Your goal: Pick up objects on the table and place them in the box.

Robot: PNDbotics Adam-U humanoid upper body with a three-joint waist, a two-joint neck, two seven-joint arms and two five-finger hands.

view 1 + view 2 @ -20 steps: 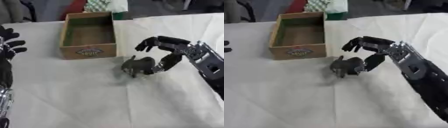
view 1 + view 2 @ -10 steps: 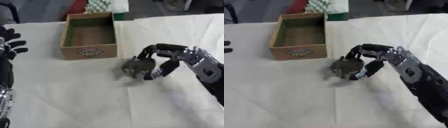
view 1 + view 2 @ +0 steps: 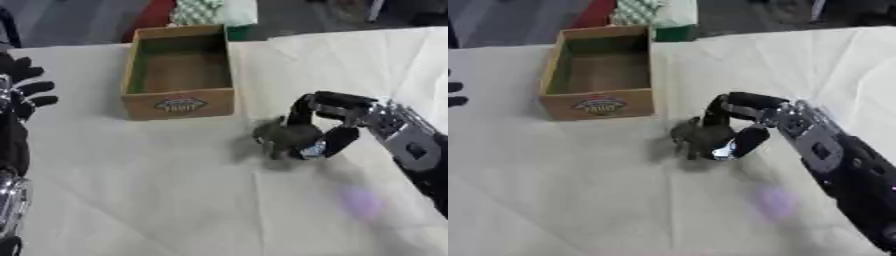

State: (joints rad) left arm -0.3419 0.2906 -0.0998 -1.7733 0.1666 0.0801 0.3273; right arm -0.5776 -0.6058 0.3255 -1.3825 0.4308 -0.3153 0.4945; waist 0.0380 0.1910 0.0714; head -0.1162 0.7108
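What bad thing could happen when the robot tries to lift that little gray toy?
The right hand curls round only one side of the gray toy, so it might slip out when lifted. The box stands close by; a low carry could bump its front wall. The left hand rests far off, unable to help.

We are seeing a creased, matt, off-white cloth covering the bench [image 3: 175, 200]. The box [image 3: 179, 102] is looking like matt brown cardboard or thin wood, with a printed label on its front. The right robot hand [image 3: 328, 125] is showing glossy black casing with silver metal at the joints. The small grey-green object [image 3: 700, 137] is looking dull and matt.
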